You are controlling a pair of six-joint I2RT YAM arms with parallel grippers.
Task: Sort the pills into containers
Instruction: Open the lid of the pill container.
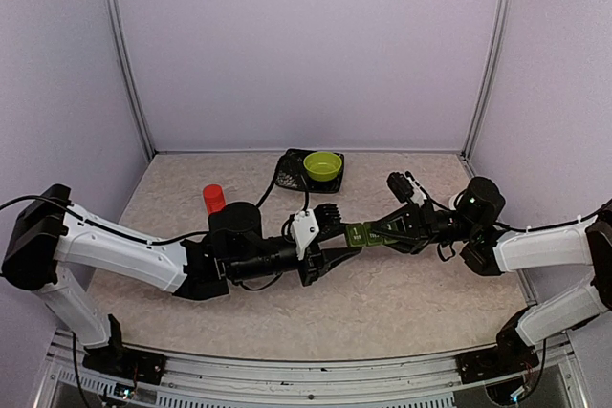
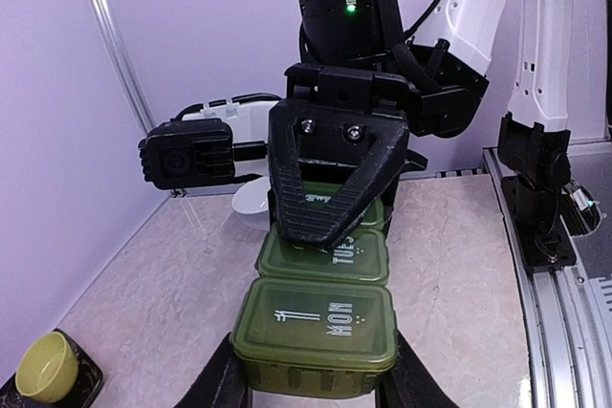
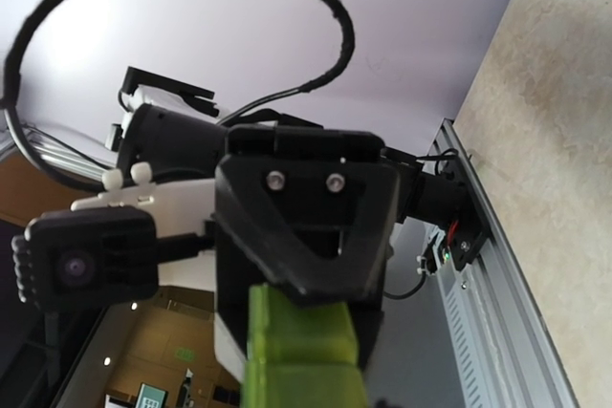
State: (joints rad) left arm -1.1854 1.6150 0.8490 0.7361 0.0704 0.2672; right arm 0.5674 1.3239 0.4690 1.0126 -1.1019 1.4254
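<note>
The containers [image 2: 318,332], a row of dark green boxes with shut lids marked MON and TUES, hang in the air between both arms. My left gripper [image 2: 316,384] is shut on the MON end, one finger on each side wall. My right gripper [image 2: 330,226] clamps the far end from above and below. In the top view the containers [image 1: 360,233] bridge the left gripper [image 1: 335,244] and the right gripper [image 1: 382,231] over the table's middle. The right wrist view shows the containers [image 3: 301,360] running up into the left gripper's fingers [image 3: 306,236]. I cannot make out any pills.
A black tray [image 1: 287,177] with a lime green bowl [image 1: 322,165] sits at the back centre. A red cup [image 1: 214,199] stands left of it. A white rounded dish [image 2: 251,205] rests on the table below the right arm. The bowl [image 2: 46,368] shows low left in the left wrist view.
</note>
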